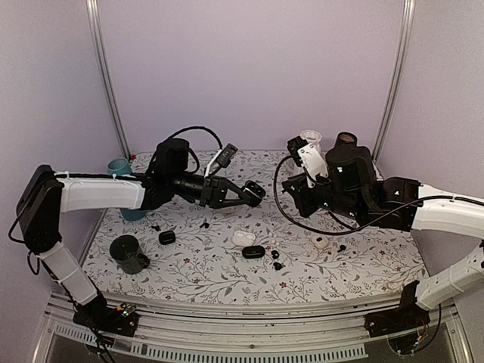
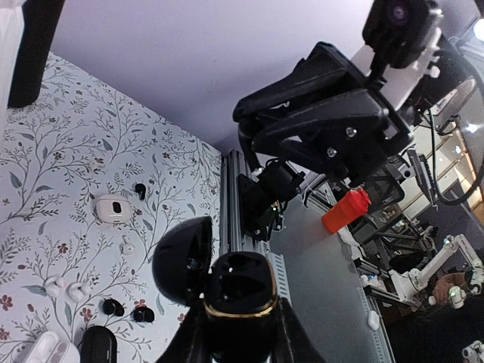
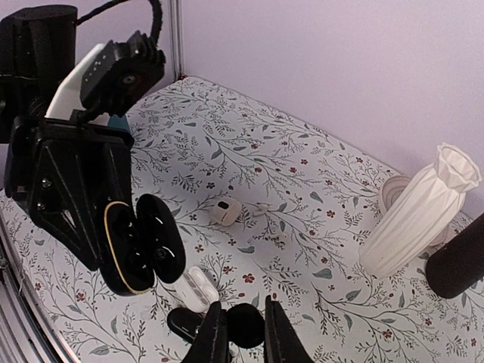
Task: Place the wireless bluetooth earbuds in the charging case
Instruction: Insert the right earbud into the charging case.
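Both arms are raised over the table, their ends close together. The left gripper (image 1: 243,193) is clamped on the body of a black charging case (image 2: 240,291). The case's lid (image 2: 184,259) is swung open to one side and its open face is turned towards the other arm.

The right gripper (image 3: 242,336) has its fingers drawn nearly together on a small black lump. I take this for one of the earbuds (image 3: 243,321), though the fingers hide most of it. From this gripper, the open case sits up and to the left, near but not touching.

I'd call the job about halfway through: case opened and presented, bud apparently picked, nothing inserted yet. I cannot tell whether the sockets are empty.

A closed black case (image 1: 253,252) and a white case (image 1: 243,237) lie on the table below the grippers. More loose buds (image 1: 276,260) lie beside them, so more may remain after this one.
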`<state>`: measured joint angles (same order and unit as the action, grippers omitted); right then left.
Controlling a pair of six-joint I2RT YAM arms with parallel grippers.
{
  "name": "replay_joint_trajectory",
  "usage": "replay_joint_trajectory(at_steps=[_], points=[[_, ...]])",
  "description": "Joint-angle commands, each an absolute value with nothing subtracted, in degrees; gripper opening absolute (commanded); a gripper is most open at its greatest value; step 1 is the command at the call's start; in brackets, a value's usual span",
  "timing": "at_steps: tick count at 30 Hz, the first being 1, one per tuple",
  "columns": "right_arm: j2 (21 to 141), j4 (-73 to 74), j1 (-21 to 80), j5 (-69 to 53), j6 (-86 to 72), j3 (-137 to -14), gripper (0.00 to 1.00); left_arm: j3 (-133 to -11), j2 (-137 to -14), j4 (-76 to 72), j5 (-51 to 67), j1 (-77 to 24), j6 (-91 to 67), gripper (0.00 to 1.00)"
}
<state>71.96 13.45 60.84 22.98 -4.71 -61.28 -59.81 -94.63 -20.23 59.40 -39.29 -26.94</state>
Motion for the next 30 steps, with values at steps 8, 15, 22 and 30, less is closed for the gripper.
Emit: replay_joint_trajectory(at_steps=[8,15,22,30], points=[[77.4,9.9,65.01,24.42,3.66,-65.85,0.08,-62.94,-96.8,-18.79,60.65,-41.56,-30.48,0.0],[78.83,9.97,66.21,26.64,4.95,-66.09,0.08,-63.43,-96.37,-18.92,61.09,-41.75,-30.73,0.0],[80.18,10.43,67.21,29.35,6.21,-66.05,0.08,-63.63,-96.07,-19.11,61.35,-41.76,-30.64,0.0],[80.16,11.12,67.59,29.03,7.09,-65.92,0.07,-63.47,-95.71,-19.38,61.01,-41.84,-30.66,0.0]])
